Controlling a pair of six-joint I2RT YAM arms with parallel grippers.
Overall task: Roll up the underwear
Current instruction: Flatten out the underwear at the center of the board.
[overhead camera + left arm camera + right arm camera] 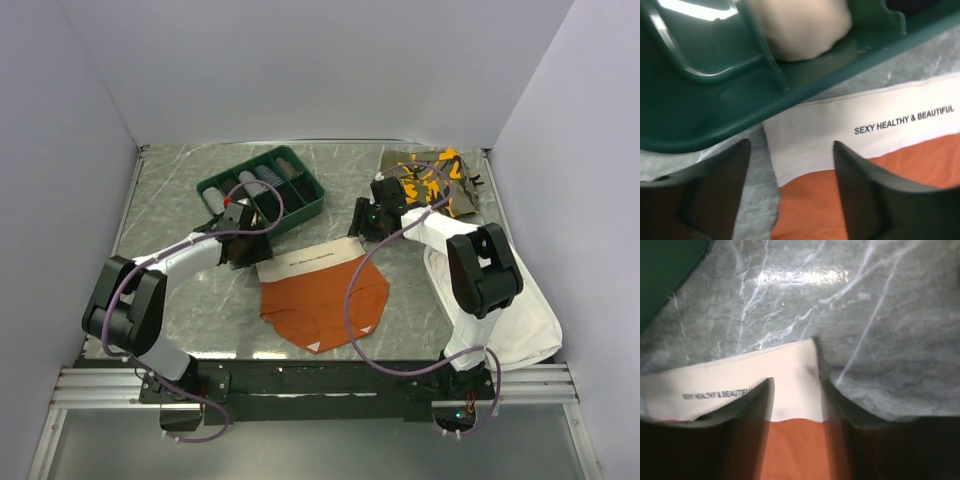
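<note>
Underwear (322, 300) lies flat, smooth rust fabric, cream band; left end effector (790, 172) and right end effector (796, 410) gape.

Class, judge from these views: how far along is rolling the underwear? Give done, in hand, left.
Done: the underwear lies spread flat, waistband at the far side. In hand: the left gripper and right gripper stand open over the waistband's two corners, holding nothing. Left: the whole roll; no turn shows.

Bright even overhead light, tabletop (805, 275) glare, blurred wrist views
</note>
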